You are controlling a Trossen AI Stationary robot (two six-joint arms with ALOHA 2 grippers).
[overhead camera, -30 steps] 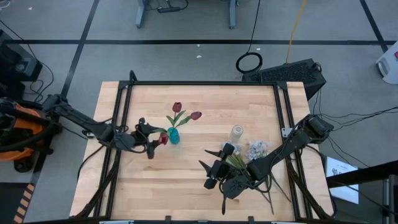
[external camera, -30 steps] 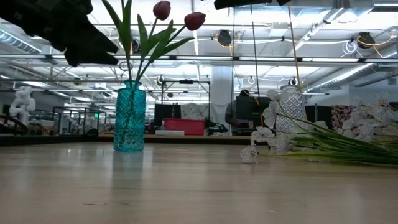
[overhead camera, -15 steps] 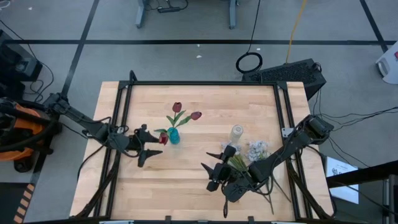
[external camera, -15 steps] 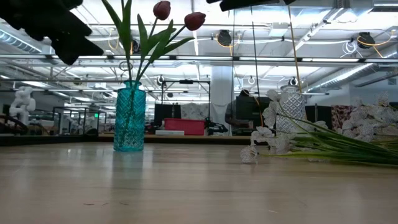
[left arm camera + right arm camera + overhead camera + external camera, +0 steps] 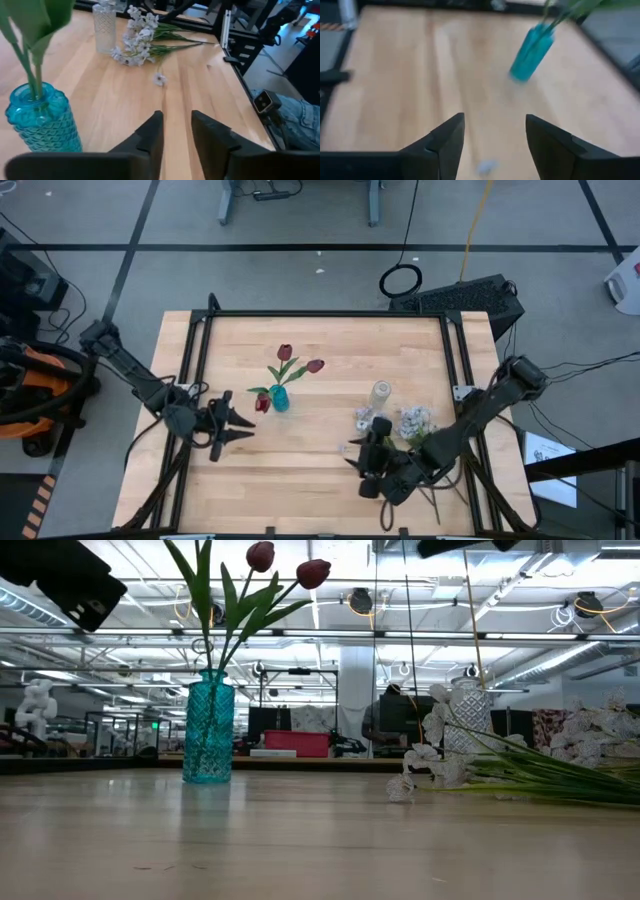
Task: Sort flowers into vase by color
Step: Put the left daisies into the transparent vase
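While I'm watching from my desk, the flowers are split into two lots. Three red tulips [image 5: 286, 352] stand in the blue vase [image 5: 279, 398] near the middle of the table [image 5: 310, 470]; from above, two heads lean toward 12 and 1 o'clock of the vase, and the third head [image 5: 263, 402] droops just beside it at 9 o'clock. In the low view two red heads [image 5: 260, 555] sit high above the teal glass [image 5: 209, 727] on green stems.

The white sprays [image 5: 414, 420] are lying flat on the wood at about 3 o'clock from the blue vase, well apart from it, with their green stems running toward 5 o'clock. A clear glass vase [image 5: 380, 393] stands upright just beside them, at their 10 o'clock, and I don't see any stems in it. One loose white blossom [image 5: 159, 78] sits on the wood near the bunch.

My left gripper [image 5: 232, 428] hangs over the table at roughly 8 o'clock of the blue vase, near it but not touching, fingers [image 5: 150, 131] narrow with a slim gap and nothing between them. My right gripper [image 5: 362, 470] is at about 7 o'clock of the white bunch, fingers [image 5: 448, 137] spread fairly wide, also empty.
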